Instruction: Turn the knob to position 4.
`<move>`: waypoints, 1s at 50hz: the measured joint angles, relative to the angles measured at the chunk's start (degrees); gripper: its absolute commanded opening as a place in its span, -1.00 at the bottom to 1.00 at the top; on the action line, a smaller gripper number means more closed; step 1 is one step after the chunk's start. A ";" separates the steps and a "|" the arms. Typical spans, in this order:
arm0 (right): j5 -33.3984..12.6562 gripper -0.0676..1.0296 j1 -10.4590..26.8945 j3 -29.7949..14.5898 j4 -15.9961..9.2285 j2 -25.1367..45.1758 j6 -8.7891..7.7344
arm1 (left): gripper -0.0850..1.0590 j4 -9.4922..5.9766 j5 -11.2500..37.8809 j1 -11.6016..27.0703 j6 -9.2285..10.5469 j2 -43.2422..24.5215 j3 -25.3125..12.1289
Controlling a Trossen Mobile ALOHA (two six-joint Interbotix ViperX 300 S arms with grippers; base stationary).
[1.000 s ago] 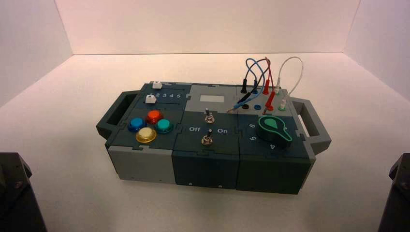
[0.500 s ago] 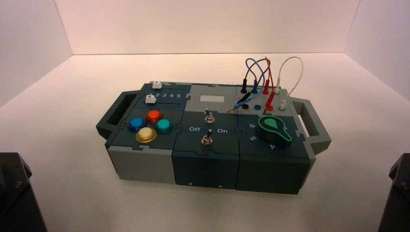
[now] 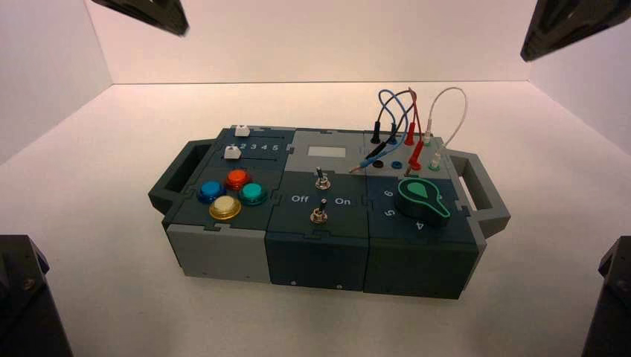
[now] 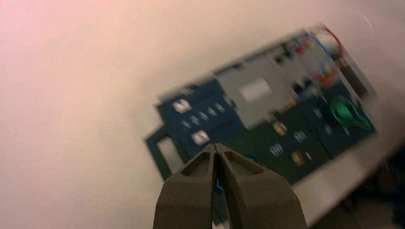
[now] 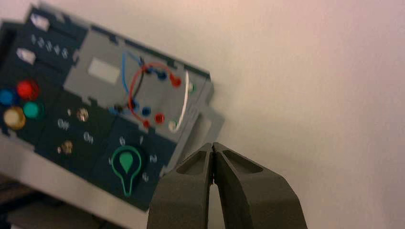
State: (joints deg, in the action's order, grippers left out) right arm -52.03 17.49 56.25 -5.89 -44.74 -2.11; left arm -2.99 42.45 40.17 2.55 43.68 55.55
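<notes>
The knob (image 3: 423, 198) is dark green with a bright green outline and sits on the right end of the box (image 3: 223, 253). Its pointed tip aims toward the box's front right. The white digit 4 (image 3: 419, 225) is printed just in front of the knob. The knob also shows in the right wrist view (image 5: 126, 166) and, blurred, in the left wrist view (image 4: 350, 112). My left gripper (image 4: 216, 147) is shut and empty, high above the box's left end. My right gripper (image 5: 212, 145) is shut and empty, high above the table, beside the box's right end. Neither touches the box.
Parts of the left arm (image 3: 145, 13) and right arm (image 3: 573, 26) show at the top corners of the high view. The box also bears four coloured push buttons (image 3: 231, 193), two toggle switches (image 3: 320, 197), white sliders (image 3: 232, 152) and looped wires (image 3: 413, 126). White walls surround the table.
Dark parts of both arms have come into the top corners of the high view. The box and the knob have not moved.
</notes>
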 measured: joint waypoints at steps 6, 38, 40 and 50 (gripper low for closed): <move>-1.32 -0.92 2.90 -0.70 -0.09 0.18 0.00 | -0.91 -0.18 1.85 4.22 0.09 -0.79 -0.88; -7.03 -0.92 13.80 -3.69 0.00 17.40 -6.94 | -0.91 -0.35 1.93 16.52 0.53 -11.07 -3.69; -7.65 -0.92 13.97 -3.96 -0.18 17.40 -6.94 | -0.91 -0.35 1.76 16.52 0.53 -11.34 -3.69; -10.46 -0.92 14.24 -4.31 -1.93 17.58 -6.94 | -0.91 -0.35 1.05 16.61 0.62 -11.25 -3.96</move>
State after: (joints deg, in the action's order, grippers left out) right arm -62.49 31.73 51.94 -7.82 -27.16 -9.05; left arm -3.34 43.51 56.78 3.16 32.43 51.59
